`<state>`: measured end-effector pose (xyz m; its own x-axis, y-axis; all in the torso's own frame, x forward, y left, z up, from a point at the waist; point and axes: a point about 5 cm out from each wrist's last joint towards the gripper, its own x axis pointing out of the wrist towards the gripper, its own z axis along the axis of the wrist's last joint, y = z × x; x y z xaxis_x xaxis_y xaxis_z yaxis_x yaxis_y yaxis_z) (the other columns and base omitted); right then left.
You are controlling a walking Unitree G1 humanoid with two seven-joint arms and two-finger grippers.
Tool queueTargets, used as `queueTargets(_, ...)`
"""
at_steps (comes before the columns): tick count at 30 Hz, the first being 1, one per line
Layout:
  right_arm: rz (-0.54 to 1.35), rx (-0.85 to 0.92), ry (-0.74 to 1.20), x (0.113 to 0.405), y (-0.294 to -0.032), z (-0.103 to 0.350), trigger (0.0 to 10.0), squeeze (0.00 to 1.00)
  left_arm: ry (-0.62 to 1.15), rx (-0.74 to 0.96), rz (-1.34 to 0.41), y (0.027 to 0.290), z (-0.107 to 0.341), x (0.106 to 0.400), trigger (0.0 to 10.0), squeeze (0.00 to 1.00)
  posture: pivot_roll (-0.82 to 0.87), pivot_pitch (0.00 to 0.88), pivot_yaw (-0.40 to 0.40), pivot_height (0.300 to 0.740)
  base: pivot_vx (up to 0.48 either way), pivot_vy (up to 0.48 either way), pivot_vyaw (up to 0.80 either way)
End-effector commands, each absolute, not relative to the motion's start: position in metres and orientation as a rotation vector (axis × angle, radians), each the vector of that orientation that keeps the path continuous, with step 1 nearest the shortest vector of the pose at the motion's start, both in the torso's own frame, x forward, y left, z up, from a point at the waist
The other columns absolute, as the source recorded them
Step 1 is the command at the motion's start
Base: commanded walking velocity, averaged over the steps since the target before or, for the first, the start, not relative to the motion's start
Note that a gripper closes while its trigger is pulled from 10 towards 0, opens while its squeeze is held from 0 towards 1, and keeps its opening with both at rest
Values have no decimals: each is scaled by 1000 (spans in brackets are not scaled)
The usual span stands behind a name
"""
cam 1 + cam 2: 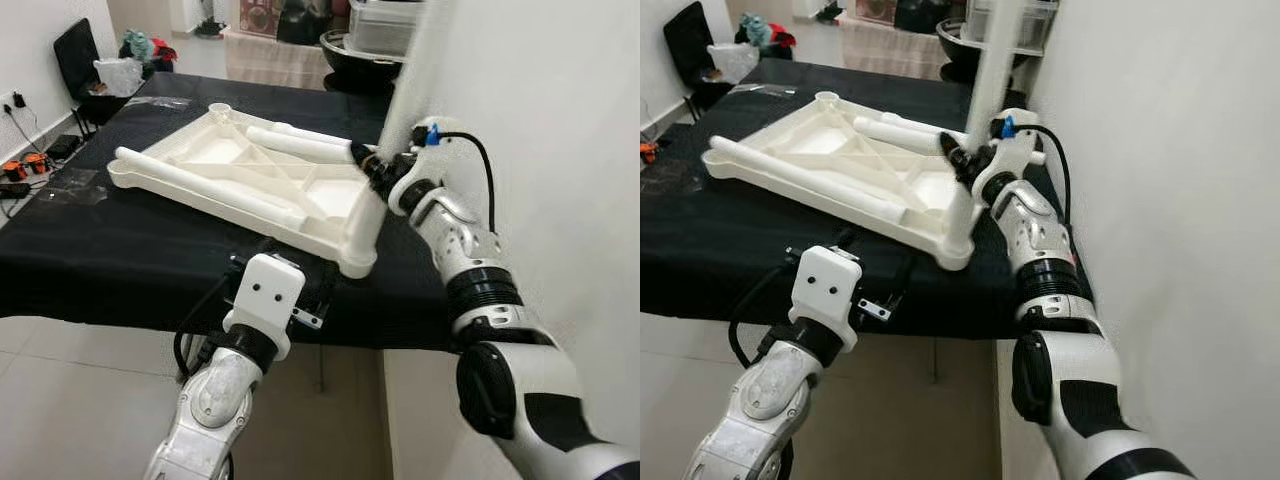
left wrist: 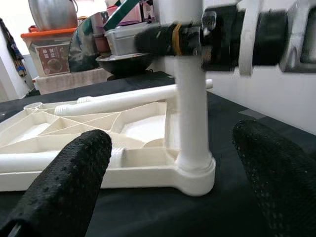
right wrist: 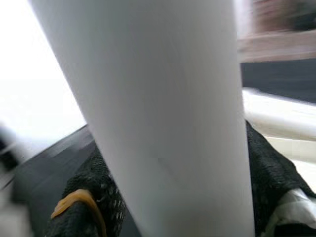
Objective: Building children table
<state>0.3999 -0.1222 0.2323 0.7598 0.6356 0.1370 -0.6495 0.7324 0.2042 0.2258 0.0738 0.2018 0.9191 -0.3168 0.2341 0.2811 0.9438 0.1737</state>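
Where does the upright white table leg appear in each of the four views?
Left eye view: table leg right of centre, rising from the tabletop's near corner.
Right eye view: centre.
Left wrist view: centre.
Right wrist view: close up.
Shared landmark: the right gripper clamped on it.

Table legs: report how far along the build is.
Done: nothing looks fully finished. In hand: the right pincer is shut on an upright leg standing in the near corner socket of the upside-down tabletop; the left pincer waits open in front. Left: three loose legs lie on the tabletop, and the far corner socket is empty.
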Motion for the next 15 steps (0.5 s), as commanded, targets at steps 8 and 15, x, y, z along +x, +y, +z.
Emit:
queueTargets(8, 928, 142, 32, 394, -93, 209, 588, 0, -252, 138, -320, 70, 199, 223, 10000, 0, 104, 34, -135, 740, 0, 0, 0)
queueTargets(15, 744, 149, 6, 404, -95, 214, 0, 0, -251, 143, -310, 72, 199, 223, 10000, 0, 108, 37, -141, 740, 0, 0, 0)
